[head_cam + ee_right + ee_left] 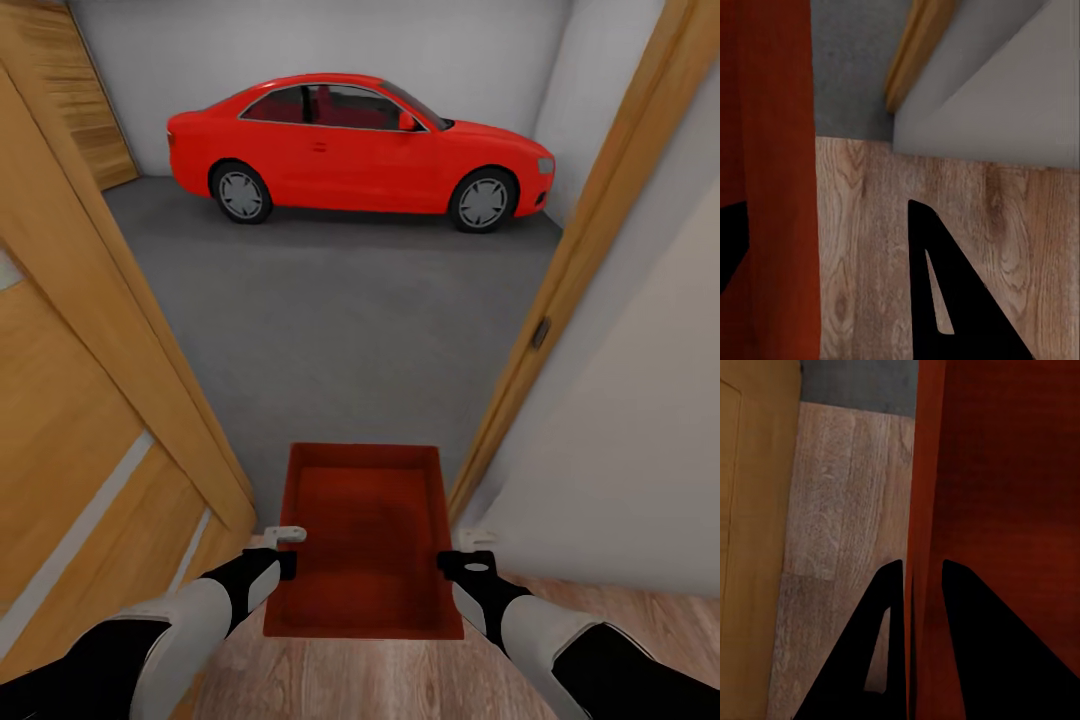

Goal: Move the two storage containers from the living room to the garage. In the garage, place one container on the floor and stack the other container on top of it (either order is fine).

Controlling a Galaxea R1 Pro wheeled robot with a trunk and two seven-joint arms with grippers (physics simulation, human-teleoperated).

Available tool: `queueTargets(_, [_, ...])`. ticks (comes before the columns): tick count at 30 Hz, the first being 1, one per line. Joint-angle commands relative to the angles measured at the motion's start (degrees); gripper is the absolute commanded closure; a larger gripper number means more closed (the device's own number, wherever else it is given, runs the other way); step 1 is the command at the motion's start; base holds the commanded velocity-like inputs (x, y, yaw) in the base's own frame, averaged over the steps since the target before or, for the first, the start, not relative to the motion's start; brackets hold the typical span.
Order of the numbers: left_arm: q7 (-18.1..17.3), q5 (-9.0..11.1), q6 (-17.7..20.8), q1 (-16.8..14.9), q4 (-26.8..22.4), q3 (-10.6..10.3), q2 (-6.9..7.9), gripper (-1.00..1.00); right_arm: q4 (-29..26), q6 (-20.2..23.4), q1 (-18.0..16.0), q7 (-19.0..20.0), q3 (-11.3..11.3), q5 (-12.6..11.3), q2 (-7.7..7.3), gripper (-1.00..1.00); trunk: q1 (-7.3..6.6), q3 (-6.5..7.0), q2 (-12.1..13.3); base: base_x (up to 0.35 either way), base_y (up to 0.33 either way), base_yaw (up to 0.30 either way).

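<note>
A: What did the orange-red rectangular plastic bin (365, 540) hold?

B: Nothing that could be seen. Its inside lay bare and it had no lid. Whether a second bin sat nested under it could not be told.

A: Which way did it point?

B: Its long axis ran straight away from the robot, toward the doorway. The far short wall reached out over the dark grey concrete floor (340, 320) of the garage, while the near end hung above the light wood-plank floor (400, 680).

A: And where was it relative to the tools?

B: Between them, carried level in the air. The left tool (285, 555) was clamped narrow on the bin's left long wall; in the left wrist view the two black fingers (881, 660) stood one on each side of that thin wall. The right tool (455, 565) stood open around the right long wall (780, 187) with wider-set fingers, one inside the bin and one finger (952, 300) outside.

A: What lay around it?

B: An orange-brown wooden door (90, 400) stood open at the left, a wooden door frame (570, 270) and a plain white wall (640, 440) at the right. Well beyond, a red car (355, 150) was parked crosswise against the far garage wall.
</note>
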Motion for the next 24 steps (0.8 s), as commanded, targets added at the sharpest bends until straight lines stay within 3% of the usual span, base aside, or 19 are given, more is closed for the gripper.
queueTargets(1, [0.29, 0.15, 0.31, 0.0, -0.1, -0.53, -0.01, 1.0, 0.08, -0.27, -0.05, -0.22, 0.42, -0.62, 0.02, 1.0, 0.02, -0.04, -0.03, 0.157, 0.222, 0.0])
queueTargets(10, [0.29, 0.14, 0.31, -0.02, -0.1, -0.53, -0.01, 1.0, 0.06, -0.28, -0.05, -0.38, 0.42, -0.62, 0.06, 1.0, 0.02, -0.04, -0.03, 0.083, 0.105, -0.005])
queueTargets(24, [0.29, 0.12, 0.31, 0.02, -0.1, -0.53, -0.01, 1.0, -0.01, -0.28, -0.05, -0.79, 0.42, -0.62, 0.17, 1.0, 0.02, -0.04, -0.03, 0.0, 0.001, -0.18])
